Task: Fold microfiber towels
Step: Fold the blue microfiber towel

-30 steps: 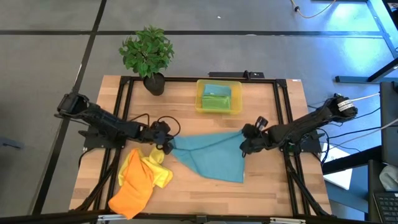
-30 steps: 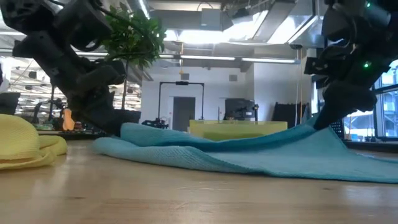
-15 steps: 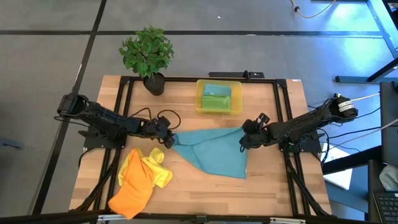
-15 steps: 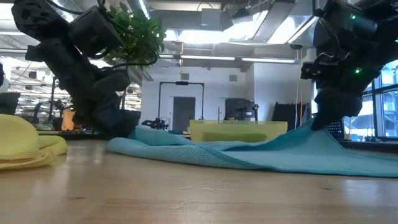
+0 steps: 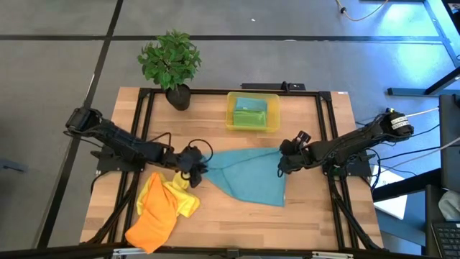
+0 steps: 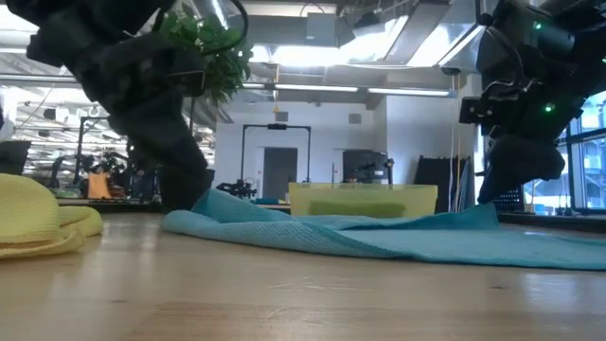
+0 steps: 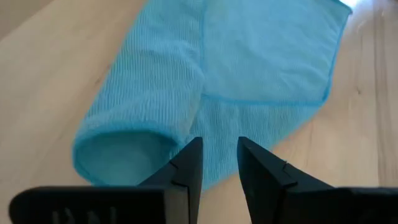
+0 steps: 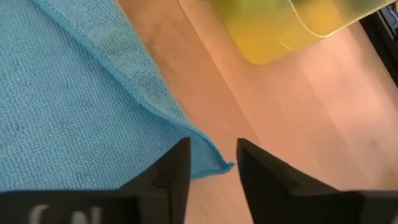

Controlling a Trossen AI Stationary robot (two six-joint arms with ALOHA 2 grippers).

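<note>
A teal-blue microfiber towel (image 5: pixel 248 176) lies on the table's middle, folded over itself, with a rolled end (image 7: pixel 124 149) at its left. My left gripper (image 5: pixel 195 168) hovers open just over that end, nothing between its fingers (image 7: pixel 219 155). My right gripper (image 5: pixel 282 164) stands open over the towel's far right corner (image 8: pixel 214 165), its fingers on either side of the corner and clear of it. In the low view the towel (image 6: pixel 379 237) lies flat, and both grippers are above it.
A yellow bin (image 5: pixel 231 115) holding folded towels stands at the far middle, and a potted plant (image 5: pixel 172 65) at the far left. A heap of yellow and orange towels (image 5: pixel 162 208) lies near left. Black frame rails (image 5: pixel 141 122) run along both table sides.
My right gripper has let go of the towel's right corner, which hung up at its fingers and has now dropped flat on the table. My left gripper has risen off the towel's left end, which stays on the table. The towel's left end has shifted slightly rightward.
</note>
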